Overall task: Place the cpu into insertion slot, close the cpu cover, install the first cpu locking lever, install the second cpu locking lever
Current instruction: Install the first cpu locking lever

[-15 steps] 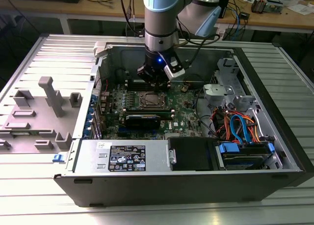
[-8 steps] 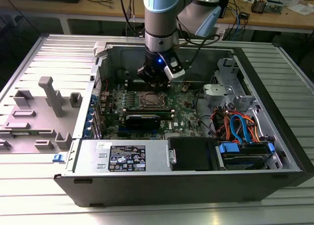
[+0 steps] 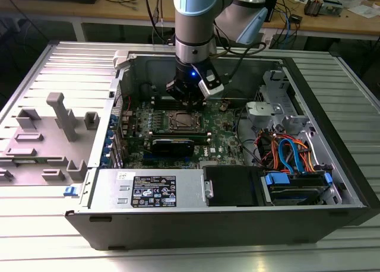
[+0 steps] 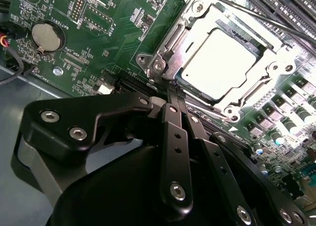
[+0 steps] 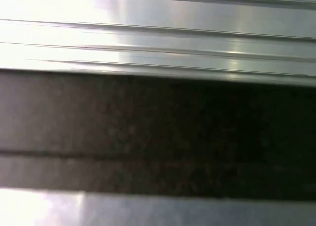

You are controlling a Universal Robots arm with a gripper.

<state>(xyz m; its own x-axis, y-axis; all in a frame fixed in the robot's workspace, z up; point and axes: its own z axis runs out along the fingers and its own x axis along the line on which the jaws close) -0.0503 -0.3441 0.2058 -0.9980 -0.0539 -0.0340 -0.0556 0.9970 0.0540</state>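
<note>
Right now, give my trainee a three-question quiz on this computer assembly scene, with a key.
1. True or false: the cpu lies under the closed cpu cover.
2. The fingers end nearest: A) the round battery, B) a corner of the cpu cover, C) the blue cables.
3. Fill in: the grey fixtures stand on the exterior view's ____ of the computer case.
Key: 1 true; 2 B; 3 left.

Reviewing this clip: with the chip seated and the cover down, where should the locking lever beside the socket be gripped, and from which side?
Judging from the second wrist view, grip the locking lever near its free end, just ahead of the gripper, coming from above. It is a thin wire rod running along the cpu cover edge, so the free end likely gives most leverage.
</note>
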